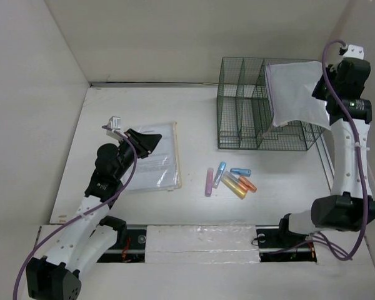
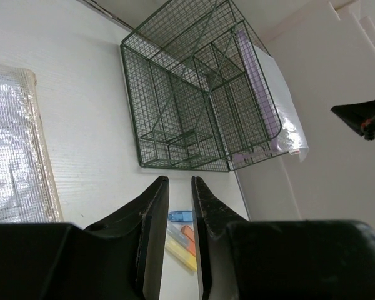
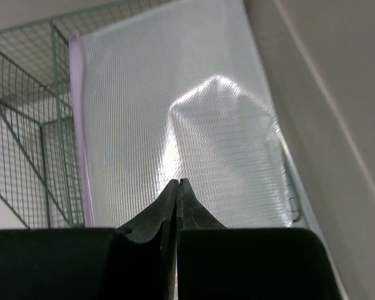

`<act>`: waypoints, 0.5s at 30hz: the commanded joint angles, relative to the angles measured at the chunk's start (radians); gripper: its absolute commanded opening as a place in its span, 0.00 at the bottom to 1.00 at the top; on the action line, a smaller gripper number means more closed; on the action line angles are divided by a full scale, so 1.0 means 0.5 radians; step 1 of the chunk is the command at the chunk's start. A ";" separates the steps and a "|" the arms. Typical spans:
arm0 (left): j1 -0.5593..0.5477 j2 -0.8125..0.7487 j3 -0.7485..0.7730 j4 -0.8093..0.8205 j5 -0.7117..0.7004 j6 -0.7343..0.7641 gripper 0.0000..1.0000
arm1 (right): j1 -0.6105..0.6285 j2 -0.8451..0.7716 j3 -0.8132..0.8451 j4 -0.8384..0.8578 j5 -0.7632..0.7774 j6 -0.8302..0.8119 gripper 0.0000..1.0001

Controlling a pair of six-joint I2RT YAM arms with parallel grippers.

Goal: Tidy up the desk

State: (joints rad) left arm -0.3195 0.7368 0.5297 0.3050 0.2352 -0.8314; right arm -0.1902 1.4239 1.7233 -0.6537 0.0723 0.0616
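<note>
Early stage. Right hand [image 3: 178, 185] shut but empty, pouch resting on rack [image 1: 237, 122], not yet filed. Left hand [image 2: 180, 187] slightly apart, empty. Still to do: folder [image 1: 159, 156], markers [image 1: 228, 180] loose on tabletop [image 1: 144, 106].

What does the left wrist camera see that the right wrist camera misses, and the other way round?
Only the left wrist view: the desk, a folder lying flat on it, and coloured markers seen between the fingers of the open left gripper.

Only the right wrist view: the right gripper shut on nothing, close up, with the pouch filling most of the picture.

Both: the green wire rack and that translucent, purple-edged pouch at its side.
</note>
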 commanded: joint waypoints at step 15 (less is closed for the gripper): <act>-0.008 -0.041 -0.010 0.083 0.005 0.015 0.18 | -0.144 -0.395 -0.854 0.537 -0.007 0.150 0.00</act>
State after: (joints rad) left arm -0.3195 0.7353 0.5297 0.3027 0.2352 -0.8318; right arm -0.2523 1.3354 1.2938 -0.4908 -0.0109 0.1261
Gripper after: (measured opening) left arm 0.179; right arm 0.009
